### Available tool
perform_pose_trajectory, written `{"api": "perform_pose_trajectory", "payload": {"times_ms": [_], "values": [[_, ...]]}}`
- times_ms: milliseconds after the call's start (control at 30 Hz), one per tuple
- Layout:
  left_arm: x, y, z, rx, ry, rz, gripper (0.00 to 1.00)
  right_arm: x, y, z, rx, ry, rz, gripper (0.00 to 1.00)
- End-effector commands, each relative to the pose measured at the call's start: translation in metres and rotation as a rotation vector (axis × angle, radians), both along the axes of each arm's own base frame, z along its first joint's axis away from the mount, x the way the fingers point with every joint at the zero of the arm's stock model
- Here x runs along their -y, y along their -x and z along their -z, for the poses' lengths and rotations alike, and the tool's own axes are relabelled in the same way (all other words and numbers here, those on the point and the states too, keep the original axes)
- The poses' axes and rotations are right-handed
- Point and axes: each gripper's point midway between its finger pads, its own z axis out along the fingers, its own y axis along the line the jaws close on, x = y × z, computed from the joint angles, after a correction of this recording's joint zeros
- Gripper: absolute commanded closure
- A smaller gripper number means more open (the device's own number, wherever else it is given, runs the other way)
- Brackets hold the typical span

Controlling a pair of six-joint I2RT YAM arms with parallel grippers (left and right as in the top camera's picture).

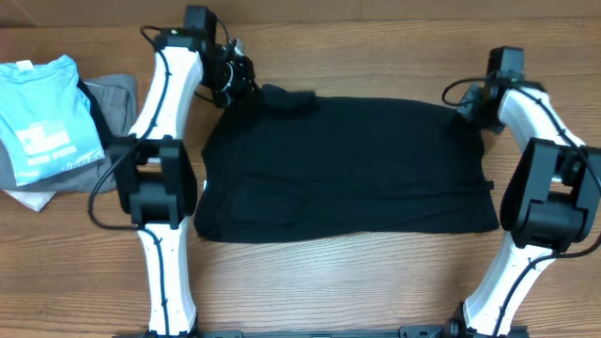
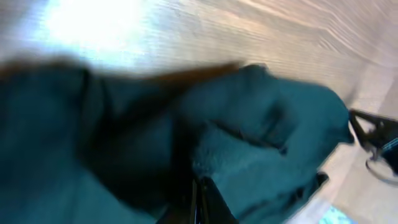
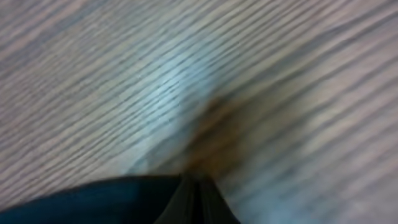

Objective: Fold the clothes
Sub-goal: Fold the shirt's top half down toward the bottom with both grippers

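A black garment lies spread flat across the middle of the table. My left gripper is at its far left corner, shut on the bunched cloth there; the left wrist view shows dark folds packed round the closed fingers. My right gripper is at the far right corner, its fingers closed on the edge of the cloth, low over the wood.
A folded light blue T-shirt lies on a grey garment at the far left, with a white piece under them. Both arm bases stand at the front edge of the table.
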Motion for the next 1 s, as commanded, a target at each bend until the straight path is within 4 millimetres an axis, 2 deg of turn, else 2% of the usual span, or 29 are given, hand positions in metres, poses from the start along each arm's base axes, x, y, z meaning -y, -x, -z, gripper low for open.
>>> {"api": "perform_pose_trajectory", "payload": {"times_ms": [0, 167, 400, 600, 767, 967], "values": [[-0.01, 0.009, -0.069, 0.135, -0.009, 0.04, 0.96, 0.011, -0.006, -0.055, 0.042, 0.019, 0.02, 0.96], [-0.013, 0.049, -0.088, 0.055, -0.023, 0.083, 0.96, 0.004, 0.035, -0.07, -0.142, -0.019, 0.022, 0.96], [-0.019, 0.108, -0.086, -0.18, -0.049, 0.129, 0.96, -0.007, 0.088, -0.071, -0.359, -0.063, 0.021, 0.96], [-0.002, 0.115, -0.095, -0.177, -0.012, 0.155, 0.96, -0.007, 0.118, -0.074, -0.487, -0.049, 0.025, 0.96], [0.012, 0.123, -0.102, -0.151, -0.038, 0.198, 0.96, -0.003, 0.132, -0.076, -0.543, -0.038, 0.035, 0.96], [0.009, 0.141, -0.108, -0.143, -0.148, 0.201, 0.96, -0.006, 0.145, -0.078, -0.595, -0.056, 0.036, 0.96]]}}
